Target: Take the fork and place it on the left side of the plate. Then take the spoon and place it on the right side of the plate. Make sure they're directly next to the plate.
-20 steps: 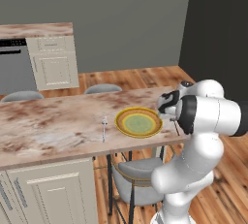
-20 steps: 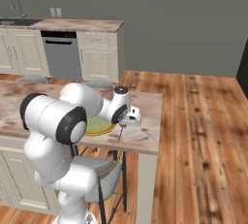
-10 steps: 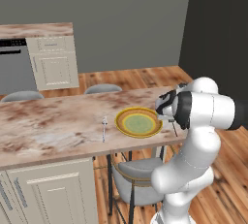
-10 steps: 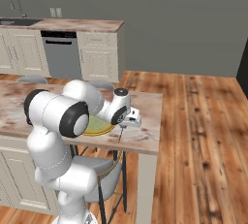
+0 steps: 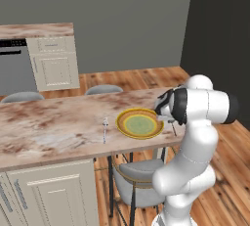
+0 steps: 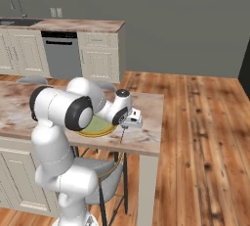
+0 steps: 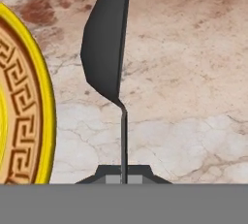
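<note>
The plate (image 5: 139, 123), yellow-rimmed with a pale green centre, lies near the right end of the marble counter (image 5: 53, 132). To its left the fork (image 5: 104, 129) lies flat on the counter, a short gap away. My gripper (image 7: 124, 176) is shut on the handle of the spoon (image 7: 104, 39), whose dark bowl points away from the hand, just right of the plate rim (image 7: 42, 106). From the right, the gripper (image 6: 125, 126) hovers low beside the plate (image 6: 97, 128) with the spoon (image 6: 121, 134) hanging toward the counter. Whether the spoon touches the counter I cannot tell.
A grey stool (image 5: 141, 171) stands under the counter edge below the plate, and two more stool backs (image 5: 103, 89) show behind it. The counter's right edge (image 6: 158, 137) is close to the gripper. Cabinets and a dishwasher (image 6: 59, 54) line the back wall.
The arm's upper links have shifted slightly closer to the counter. The gripper stays shut on the spoon at the plate's right side. Fork and plate have not moved.
</note>
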